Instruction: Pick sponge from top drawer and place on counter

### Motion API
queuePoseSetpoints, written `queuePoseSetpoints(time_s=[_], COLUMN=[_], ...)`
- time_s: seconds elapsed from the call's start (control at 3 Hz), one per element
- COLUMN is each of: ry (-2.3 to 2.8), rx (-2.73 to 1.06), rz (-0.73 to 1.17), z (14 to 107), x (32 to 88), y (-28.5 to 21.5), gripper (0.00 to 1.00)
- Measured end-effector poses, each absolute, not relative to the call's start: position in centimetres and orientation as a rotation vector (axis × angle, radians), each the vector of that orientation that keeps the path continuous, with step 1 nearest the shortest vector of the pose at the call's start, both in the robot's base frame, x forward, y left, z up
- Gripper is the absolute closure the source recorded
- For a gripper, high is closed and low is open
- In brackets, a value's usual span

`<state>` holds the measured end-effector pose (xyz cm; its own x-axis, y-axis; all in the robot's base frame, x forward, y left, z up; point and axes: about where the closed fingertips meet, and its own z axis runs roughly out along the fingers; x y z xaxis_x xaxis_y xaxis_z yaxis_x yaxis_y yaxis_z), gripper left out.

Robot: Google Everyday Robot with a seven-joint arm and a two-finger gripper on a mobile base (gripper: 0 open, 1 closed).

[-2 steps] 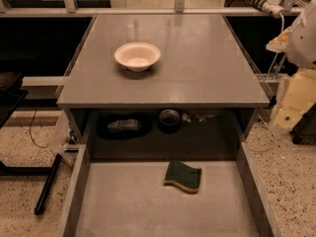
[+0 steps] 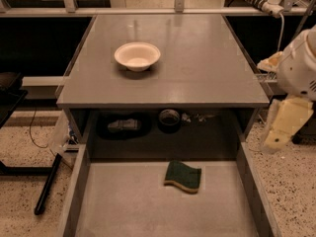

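The sponge [image 2: 182, 176], dark green on top with a yellow layer underneath, lies flat on the bottom of the open top drawer [image 2: 123, 206], right of its middle and near its back. The grey counter [image 2: 197, 68] sits above the drawer. My gripper [image 2: 274, 141] hangs at the right, outside the drawer's right wall, beside the counter's front right corner and higher than the sponge. It holds nothing that I can see.
A white bowl [image 2: 137, 56] stands on the counter, left of centre. A dark shelf recess [image 2: 168, 125] under the counter holds a round dark object and clutter. A black pole [image 2: 47, 184] leans on the speckled floor at the left. Rails run behind the counter.
My arm and gripper have moved down and slightly left along the counter's right side. The sponge, bowl and drawer have not moved.
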<state>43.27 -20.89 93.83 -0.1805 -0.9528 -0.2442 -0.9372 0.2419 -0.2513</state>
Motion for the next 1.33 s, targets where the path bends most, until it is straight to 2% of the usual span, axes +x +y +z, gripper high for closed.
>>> queuePoseSetpoints(time_s=[1.0,1.33], ry=[2.055,2.055], rx=[-1.608,-1.608], rz=[0.185,0.185], z=[78.0,78.0], x=[42.1,42.1], y=[-20.7,-20.7], gripper=[0.00,0.00])
